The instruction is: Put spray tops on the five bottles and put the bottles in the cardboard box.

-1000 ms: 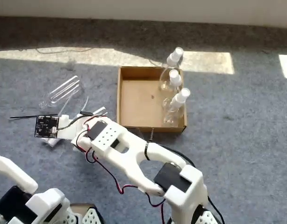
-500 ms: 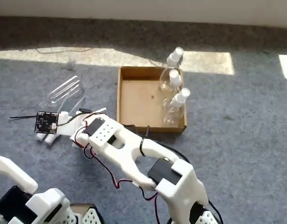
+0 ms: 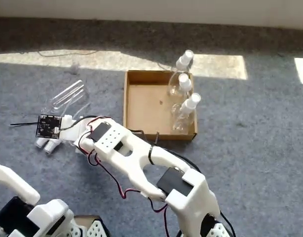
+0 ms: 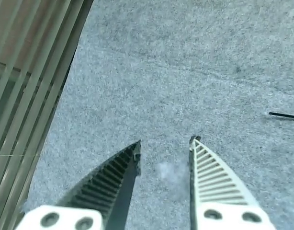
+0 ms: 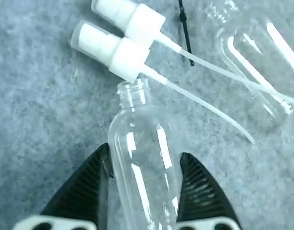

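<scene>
Three clear plastic bottles with white spray tops (image 3: 185, 112) stand inside the shallow brown cardboard box (image 3: 125, 101), along its wall on the side away from the loose parts. Two bottles remain outside it on the grey carpeted counter (image 3: 250, 148), both uncapped and lying on their sides.

One of them, a clear round bottle with an open threaded neck (image 5: 142, 158), lies between the jaws of the right pincer (image 5: 146, 151). The jaws are at either side of its body, right at the walls; whether they press yet I cannot tell. Just past its neck lie two white spray tops with long thin dip tubes (image 5: 123, 52), and the other clear uncapped bottle (image 5: 262, 62) lies beside the tube ends.

The bottle looks empty, so probably very light, with thin smooth walls that may dent under a hard squeeze and slip under a weak one. Being round, it could roll on the carpet. The straight part of the body, below the shoulder, seems the best place to hold, leaving the neck free for a top. The dip tubes look bendy; a top is better taken by its cap.

The left pincer (image 4: 163, 146) hangs with jaws apart over bare carpet, holding nothing.
</scene>
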Controlling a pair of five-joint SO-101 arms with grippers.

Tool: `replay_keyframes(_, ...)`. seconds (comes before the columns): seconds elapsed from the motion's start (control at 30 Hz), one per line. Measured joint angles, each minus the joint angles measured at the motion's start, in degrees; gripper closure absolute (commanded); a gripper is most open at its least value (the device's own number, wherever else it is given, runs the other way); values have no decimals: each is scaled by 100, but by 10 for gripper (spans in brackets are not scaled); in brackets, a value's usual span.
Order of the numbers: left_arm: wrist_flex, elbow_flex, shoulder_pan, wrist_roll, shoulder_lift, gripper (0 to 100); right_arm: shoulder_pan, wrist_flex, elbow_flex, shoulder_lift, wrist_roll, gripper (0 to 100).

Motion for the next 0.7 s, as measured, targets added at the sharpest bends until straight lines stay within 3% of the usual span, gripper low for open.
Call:
replay_keyframes(0.17,0,0,0,0,0,835,-132,800,-185,-35,0,983)
replay_keyframes(0.37,0,0,0,0,0,835,-158,1451,-466,-18,0,856)
replay_keyframes(0.7,0,0,0,0,0,835,-202,1644,-563,18,0,827)
